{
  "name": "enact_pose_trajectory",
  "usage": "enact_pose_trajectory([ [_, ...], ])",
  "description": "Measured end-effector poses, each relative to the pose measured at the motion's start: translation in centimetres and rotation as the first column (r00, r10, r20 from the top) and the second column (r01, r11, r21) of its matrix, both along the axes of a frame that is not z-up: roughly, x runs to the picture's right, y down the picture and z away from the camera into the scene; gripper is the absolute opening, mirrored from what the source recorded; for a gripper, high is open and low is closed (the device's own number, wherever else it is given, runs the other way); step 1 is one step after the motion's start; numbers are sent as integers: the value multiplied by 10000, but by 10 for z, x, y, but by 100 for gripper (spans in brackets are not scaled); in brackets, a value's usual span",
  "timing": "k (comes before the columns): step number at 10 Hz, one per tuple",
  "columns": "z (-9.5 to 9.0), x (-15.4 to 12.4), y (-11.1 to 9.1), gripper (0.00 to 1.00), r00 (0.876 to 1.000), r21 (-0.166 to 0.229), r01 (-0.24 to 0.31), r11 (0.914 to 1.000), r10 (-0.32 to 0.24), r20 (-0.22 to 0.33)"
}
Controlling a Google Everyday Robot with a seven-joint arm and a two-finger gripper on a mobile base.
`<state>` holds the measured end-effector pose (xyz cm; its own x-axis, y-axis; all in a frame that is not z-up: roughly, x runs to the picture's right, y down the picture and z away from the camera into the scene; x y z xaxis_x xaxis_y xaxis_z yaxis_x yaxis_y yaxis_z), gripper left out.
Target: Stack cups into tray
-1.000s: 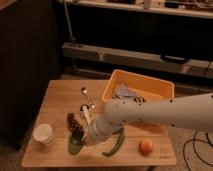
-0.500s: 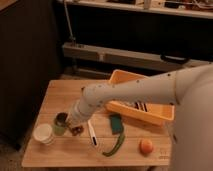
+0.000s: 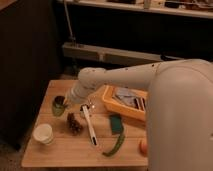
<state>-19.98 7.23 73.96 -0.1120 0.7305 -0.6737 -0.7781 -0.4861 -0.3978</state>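
Note:
The dark green cup [image 3: 59, 106] is at the left of the wooden table, held in my gripper [image 3: 63, 102], which is shut on it at the end of the white arm reaching in from the right. The white cup [image 3: 43, 133] stands upright near the table's front left corner, below and left of the green cup. The orange-yellow tray [image 3: 119, 111] sits at the right of the table, well to the right of the gripper, with greyish items inside. My arm covers part of its far side.
A white-handled spoon [image 3: 90, 126] lies in the middle of the table beside a brown lumpy object [image 3: 75, 123]. A green sponge [image 3: 116, 123], a green pepper [image 3: 115, 146] and an orange fruit [image 3: 144, 146] lie front right. A dark shelf stands behind the table.
My gripper has carried the green cup from the table's front middle towards the back left, past the white cup. The arm has swung left with it.

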Motion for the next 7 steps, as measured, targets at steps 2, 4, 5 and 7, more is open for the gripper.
enact_pose_trajectory([
  [2, -14, 4, 0, 0, 9985, 368, 149, 9992, -168, 520],
  [4, -39, -6, 9, 0, 9936, 759, 470, 9960, -544, 988],
  [5, -45, -13, 14, 0, 9901, 947, 777, 9925, -880, 1094],
  [7, -54, -41, 23, 0, 9789, 1247, 1451, 9815, -1607, 1264],
])
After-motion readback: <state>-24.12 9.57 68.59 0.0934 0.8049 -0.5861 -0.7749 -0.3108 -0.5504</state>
